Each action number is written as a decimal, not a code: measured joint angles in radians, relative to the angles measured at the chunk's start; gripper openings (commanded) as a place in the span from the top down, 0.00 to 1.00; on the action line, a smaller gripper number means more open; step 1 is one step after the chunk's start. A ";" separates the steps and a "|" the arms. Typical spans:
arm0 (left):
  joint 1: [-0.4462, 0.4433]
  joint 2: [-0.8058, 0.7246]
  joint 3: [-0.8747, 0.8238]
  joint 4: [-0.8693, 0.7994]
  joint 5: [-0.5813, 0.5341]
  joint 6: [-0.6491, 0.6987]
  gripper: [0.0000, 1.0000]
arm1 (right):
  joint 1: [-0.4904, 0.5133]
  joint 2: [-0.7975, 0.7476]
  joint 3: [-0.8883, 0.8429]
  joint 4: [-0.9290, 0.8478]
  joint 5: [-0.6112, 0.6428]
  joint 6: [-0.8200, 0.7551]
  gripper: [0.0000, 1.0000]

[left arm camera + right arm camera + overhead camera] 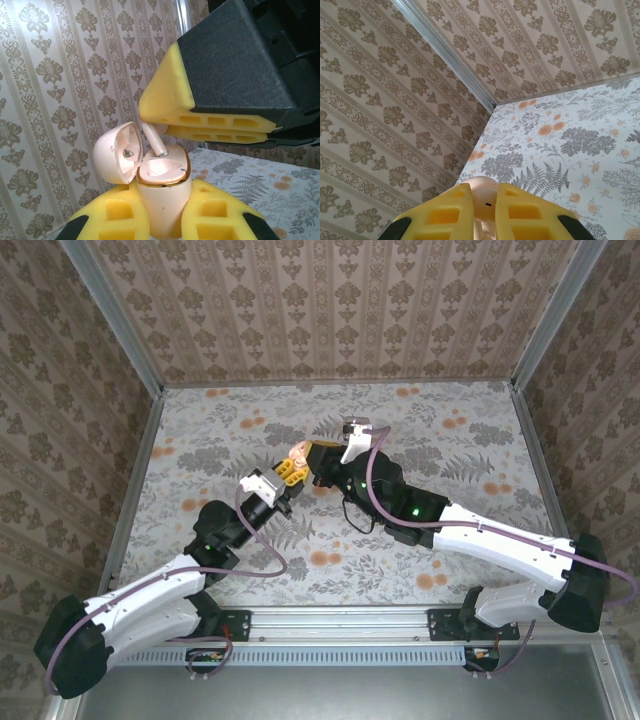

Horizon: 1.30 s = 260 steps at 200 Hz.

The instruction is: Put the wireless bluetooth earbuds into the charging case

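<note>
Top view: left gripper (288, 473) and right gripper (318, 464) meet above the floral table (450, 440). Left wrist: left gripper clamps the open charging case (165, 212) at 6 o'clock; right gripper (156, 122), at 1 o'clock, pinches an earbud (156, 141) at the case mouth. Right wrist: patterned wall (395, 75) at 10 o'clock.

Open white charging case (164, 202) upright; earbud (155, 139) stem inside.
</note>
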 measured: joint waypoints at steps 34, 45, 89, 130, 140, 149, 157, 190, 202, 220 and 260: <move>0.000 0.000 0.000 0.000 0.000 -0.003 1.00 | 0.012 0.000 0.003 0.001 -0.001 -0.001 0.87; 0.000 0.000 0.000 0.000 -0.003 -0.006 1.00 | 0.014 0.000 0.003 0.001 -0.001 -0.001 0.87; 0.000 0.000 0.000 -0.001 -0.007 -0.014 1.00 | 0.018 0.000 0.004 0.001 -0.002 -0.001 0.87; 0.000 0.000 0.000 0.000 -0.014 -0.018 1.00 | 0.025 0.003 0.004 0.002 -0.008 -0.001 0.87; 0.000 0.000 0.000 0.000 -0.015 -0.018 1.00 | 0.025 0.005 0.004 0.003 -0.009 -0.001 0.87; 0.000 0.000 0.000 -0.001 -0.017 -0.019 1.00 | 0.026 0.007 0.004 0.007 -0.009 -0.001 0.87; 0.000 0.000 0.000 -0.001 -0.018 -0.019 1.00 | 0.027 0.011 0.004 0.014 -0.009 -0.002 0.87; 0.000 0.000 0.000 -0.003 -0.022 -0.019 1.00 | 0.027 0.026 0.004 0.034 -0.023 -0.004 0.87; 0.000 0.000 0.000 -0.005 -0.027 -0.023 1.00 | 0.027 0.033 0.004 0.044 -0.024 -0.005 0.87; 0.000 0.000 0.000 -0.010 -0.037 -0.026 1.00 | 0.027 0.044 0.010 0.047 -0.029 -0.008 0.87; 0.000 -0.001 0.000 -0.011 -0.051 -0.027 1.00 | 0.027 0.051 0.013 0.056 -0.031 -0.008 0.87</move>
